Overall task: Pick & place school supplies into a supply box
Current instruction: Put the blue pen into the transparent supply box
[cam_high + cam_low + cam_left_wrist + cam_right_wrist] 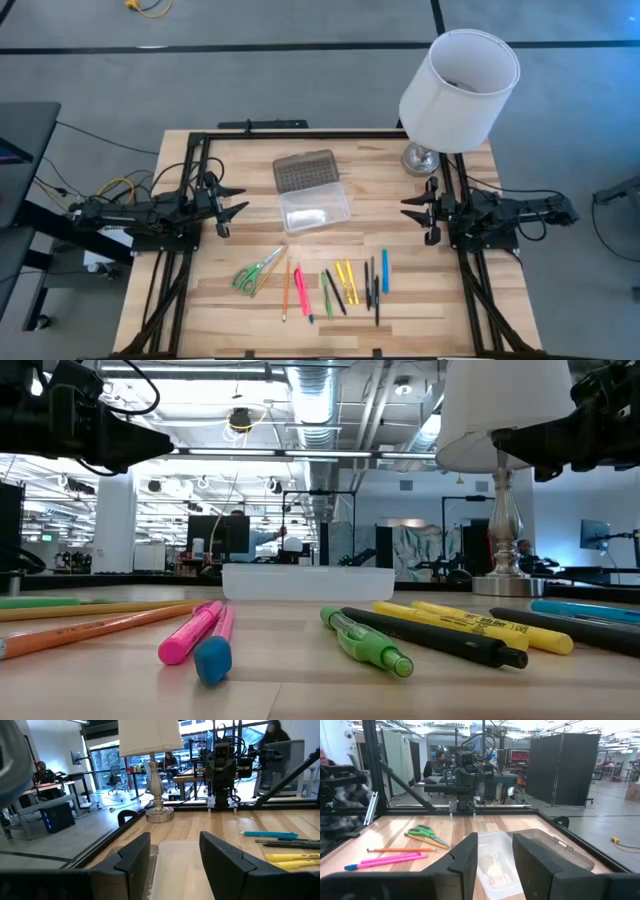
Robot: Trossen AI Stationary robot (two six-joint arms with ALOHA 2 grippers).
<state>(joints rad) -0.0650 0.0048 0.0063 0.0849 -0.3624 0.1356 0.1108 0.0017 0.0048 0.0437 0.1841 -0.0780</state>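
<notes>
While both my arms wait at the table's side edges, my left gripper point(232, 200) and right gripper point(412, 208) hover with fingers apart, holding nothing, with bare wood between each and the small clear plastic box point(314, 208). It sits mid-table, its greyish ribbed lid point(305, 170) hinged open toward the far edge, beside the white-shaded lamp point(458, 78). Near the front edge lie the green-handled scissors point(256, 272) and a row of coloured pens point(340, 285). The low view shows a blue cap point(212, 659) on the pink marker.
</notes>
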